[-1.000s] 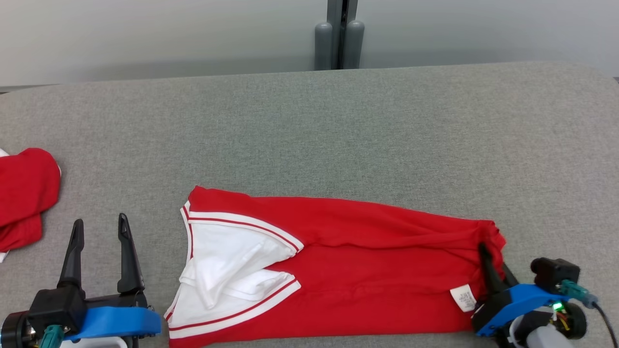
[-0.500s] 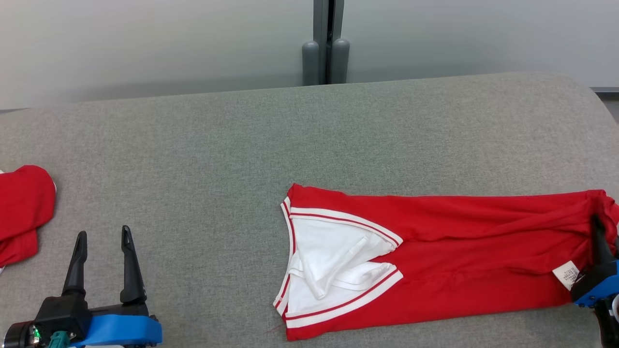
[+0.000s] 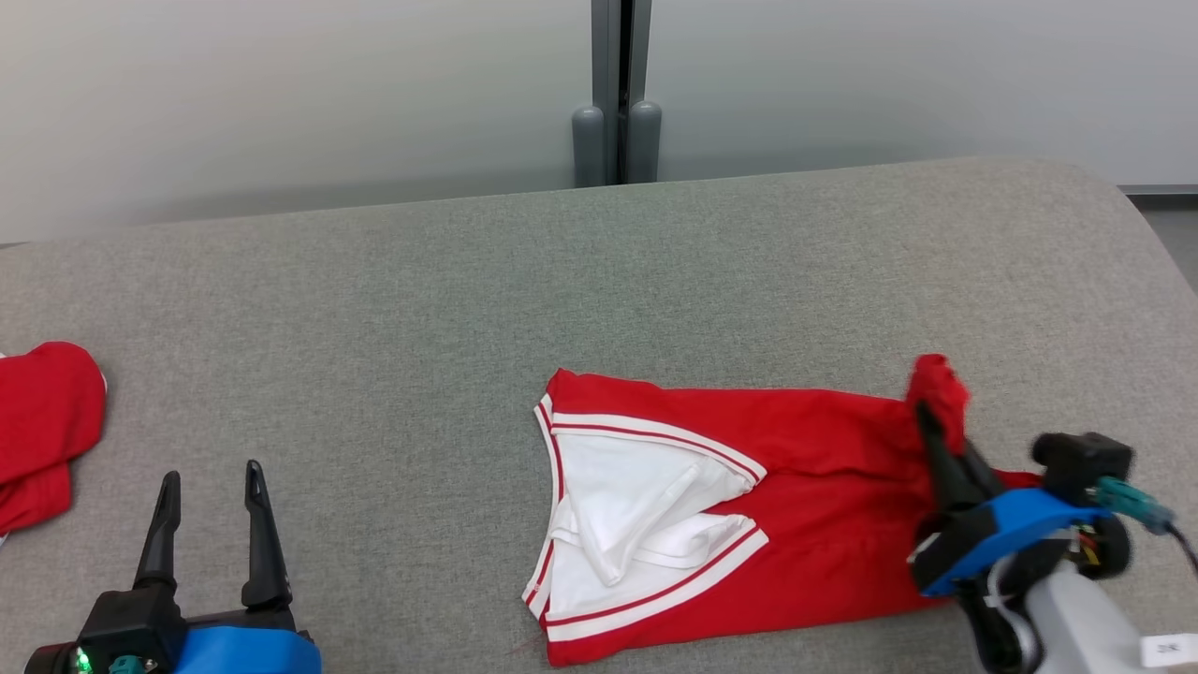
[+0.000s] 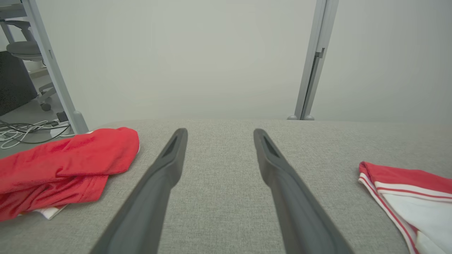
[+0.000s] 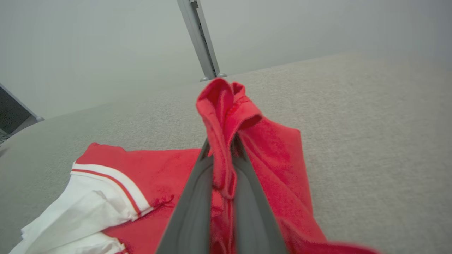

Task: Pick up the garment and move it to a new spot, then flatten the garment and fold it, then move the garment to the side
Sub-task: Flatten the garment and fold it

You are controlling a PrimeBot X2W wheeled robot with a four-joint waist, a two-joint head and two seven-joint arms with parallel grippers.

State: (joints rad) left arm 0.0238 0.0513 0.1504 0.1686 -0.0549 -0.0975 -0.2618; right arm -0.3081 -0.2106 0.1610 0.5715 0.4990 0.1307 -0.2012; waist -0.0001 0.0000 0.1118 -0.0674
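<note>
A red garment with a white inner panel and red-and-white striped edging (image 3: 824, 487) is seen lying on a grey fabric-covered surface (image 3: 599, 281), toward the near right in the head view, where it is folded lengthwise into a long band. Its white-trimmed end is turned to the left, and its opposite end is lifted off the surface. That raised end is pinched by the right gripper (image 3: 927, 412), whose two long dark fingers are closed to a narrow gap on a bunched fold of the red cloth. In the right wrist view the fold is seen rising between the fingers and flopping over above their tips, while the rest of the garment (image 5: 275, 158) slopes down to the surface. The left gripper (image 3: 211, 473) is held at the lower left of the head view, well apart from the garment. Its fingers are spread wide, and nothing is held between them; bare grey surface is seen in the gap in the left wrist view. A second, crumpled red cloth (image 3: 42, 421) is found at the far left edge of the surface, with a scrap of white showing under it in the left wrist view. A grey metal post with two rounded feet (image 3: 615, 94) is set behind the far edge, against a pale wall.
</note>
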